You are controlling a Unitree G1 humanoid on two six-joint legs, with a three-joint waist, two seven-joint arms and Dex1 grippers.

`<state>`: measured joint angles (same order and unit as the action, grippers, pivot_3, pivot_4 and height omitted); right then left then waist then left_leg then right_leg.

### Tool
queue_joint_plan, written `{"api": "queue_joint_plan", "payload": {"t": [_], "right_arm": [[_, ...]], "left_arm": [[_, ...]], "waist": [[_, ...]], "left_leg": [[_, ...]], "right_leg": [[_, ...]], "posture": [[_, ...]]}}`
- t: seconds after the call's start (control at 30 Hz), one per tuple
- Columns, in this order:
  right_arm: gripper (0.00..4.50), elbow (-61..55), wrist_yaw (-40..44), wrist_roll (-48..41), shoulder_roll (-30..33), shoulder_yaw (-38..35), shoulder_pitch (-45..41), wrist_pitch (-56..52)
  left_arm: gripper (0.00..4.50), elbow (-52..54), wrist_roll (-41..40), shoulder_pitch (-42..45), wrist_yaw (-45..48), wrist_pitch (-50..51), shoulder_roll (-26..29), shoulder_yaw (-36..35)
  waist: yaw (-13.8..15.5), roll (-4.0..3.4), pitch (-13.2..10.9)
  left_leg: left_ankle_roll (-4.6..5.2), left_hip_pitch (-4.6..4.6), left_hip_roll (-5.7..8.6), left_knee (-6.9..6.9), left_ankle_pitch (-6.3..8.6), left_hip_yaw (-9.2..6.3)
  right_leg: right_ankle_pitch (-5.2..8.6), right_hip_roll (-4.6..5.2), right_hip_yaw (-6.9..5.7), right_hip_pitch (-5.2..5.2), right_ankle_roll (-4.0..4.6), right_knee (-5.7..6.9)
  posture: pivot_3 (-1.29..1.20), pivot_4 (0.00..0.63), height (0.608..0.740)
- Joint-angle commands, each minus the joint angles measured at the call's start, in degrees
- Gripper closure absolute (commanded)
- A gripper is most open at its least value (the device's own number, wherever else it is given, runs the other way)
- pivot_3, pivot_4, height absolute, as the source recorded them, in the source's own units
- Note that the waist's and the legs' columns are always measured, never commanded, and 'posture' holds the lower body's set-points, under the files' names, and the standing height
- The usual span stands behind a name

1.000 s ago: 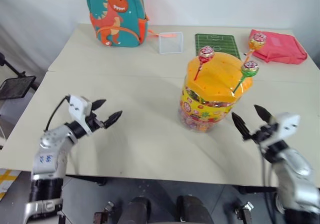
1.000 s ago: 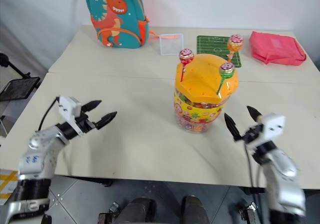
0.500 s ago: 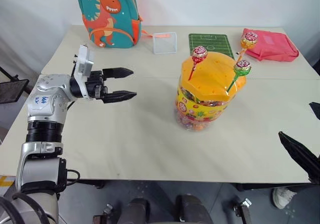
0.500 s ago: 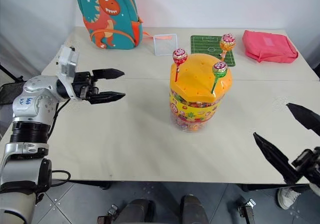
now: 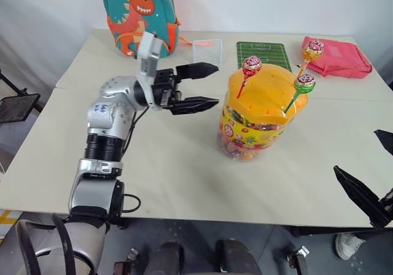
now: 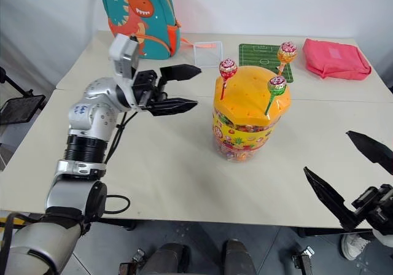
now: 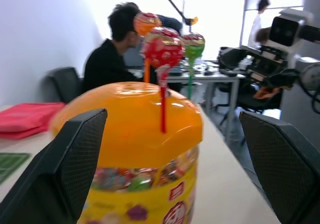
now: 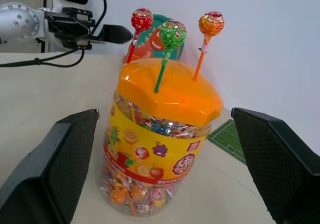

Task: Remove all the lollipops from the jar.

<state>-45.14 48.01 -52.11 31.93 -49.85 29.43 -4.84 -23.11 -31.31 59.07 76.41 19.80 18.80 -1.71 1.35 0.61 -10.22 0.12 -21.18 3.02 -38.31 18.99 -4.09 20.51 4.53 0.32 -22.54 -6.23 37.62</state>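
**K:** Jar [image 5: 260,112] sits mid-table, orange lid on, all three lollipops stuck upright in the lid holes. Red stick [image 5: 250,68] nearest our left side, green stick [image 5: 303,86] toward the right, orange stick [image 5: 314,49] at the back. None out yet.

**M:** Left gripper [image 5: 199,88]?

**K:** Raised level with the lid, fingers apart, pointing sideways at the red-stick lollipop. Near it, not touching. From the left wrist camera the red one [image 7: 163,49] stands between the two fingers, so we read this as lining up for a pinch on the stick or the head.

**M:** Why sideways, not from above?

**K:** Sticks stand nearly vertical; a side approach puts one finger on each side of the stick, then we'd likely pull straight up.

**M:** Right gripper [image 6: 353,174]?

**K:** Raised over the table's near right edge, fingers wide apart, empty, well clear of the jar. Looks parked so it stays out of the left arm's way.

**M:** Risk?

**K:** Jar isn't braced. A tight hole could lift or tip it.
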Motion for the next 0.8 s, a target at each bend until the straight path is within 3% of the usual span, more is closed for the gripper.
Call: {"api": "queue_joint_plan", "payload": {"t": [0.03,0.37,0.57,0.67,0.8], "right_arm": [[0.0,-0.6,-1.1,0.0,0.2,0.1,-0.6,1.1],[0.0,-2.9,-3.1,0.6,-1.1,2.4,-0.4,1.4],[0.0,-3.6,-3.6,0.6,-1.9,3.3,0.1,1.8],[0.0,-3.6,-3.7,0.8,-2.4,4.0,0.7,2.3],[0.0,-3.5,-3.8,0.8,-2.5,4.3,0.9,2.7]], "left_arm": [[1.21,0.0,-0.1,2.1,0.7,-1.7,-1.2,0.1],[4.32,-2.9,2.4,4.1,0.1,-5.8,-6.2,2.0],[4.32,-3.2,2.6,4.3,-1.3,-4.1,-6.1,2.0],[3.77,-1.9,1.0,3.8,0.8,-0.5,-4.2,1.7],[2.62,-1.3,0.4,3.7,1.0,-1.0,-3.5,0.3]], "waist": [[0.0,0.0,0.0],[0.1,0.01,0.0],[0.1,0.01,0.0],[0.0,0.01,0.0],[0.0,0.0,0.0]], "left_leg": [[0.0,0.0,0.0,0.0,0.0,0.0],[0.0,-0.03,0.05,-0.07,0.0,0.01],[0.0,-0.01,0.04,-0.05,0.0,0.0],[0.0,-0.01,0.04,-0.06,0.0,-0.01],[0.0,-0.01,0.04,-0.06,0.0,-0.01]], "right_leg": [[0.0,0.0,0.0,0.0,0.0,-0.01],[0.0,0.01,0.01,0.01,-0.01,-0.01],[0.0,0.0,0.0,0.0,-0.01,0.02],[0.0,0.0,0.0,0.0,-0.01,0.03],[0.0,0.01,0.0,0.0,0.0,0.03]], "posture": [[0.0,0.15,0.74],[0.0,0.15,0.74],[0.0,0.15,0.74],[0.0,0.15,0.74],[0.0,0.15,0.74]]}}
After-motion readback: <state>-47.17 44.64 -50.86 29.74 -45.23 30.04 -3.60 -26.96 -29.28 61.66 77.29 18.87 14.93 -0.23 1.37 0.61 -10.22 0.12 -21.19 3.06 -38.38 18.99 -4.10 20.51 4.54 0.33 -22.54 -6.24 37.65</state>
